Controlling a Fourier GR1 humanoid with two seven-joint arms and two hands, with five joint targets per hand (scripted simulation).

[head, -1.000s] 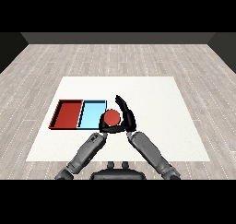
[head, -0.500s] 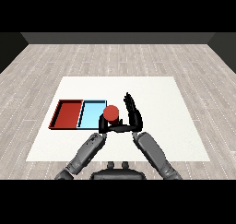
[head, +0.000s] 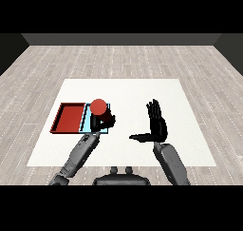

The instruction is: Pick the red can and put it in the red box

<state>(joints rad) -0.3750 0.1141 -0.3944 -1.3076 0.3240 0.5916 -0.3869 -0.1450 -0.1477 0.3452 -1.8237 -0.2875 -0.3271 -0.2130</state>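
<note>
Since the earlier frames the red can (head: 98,107) is moving leftward with the left robot hand (head: 102,121), whose fingers are curling round it, and the right robot hand (head: 155,125) is now standing well apart to the right. Held by the left robot hand, the can is hovering over the light blue tray (head: 87,125), just beside the red tray (head: 69,118) on the white desk (head: 123,90). Over the desk, the right robot hand is holding nothing, its fingers pointing straight up and its thumb sticking out leftward.
</note>
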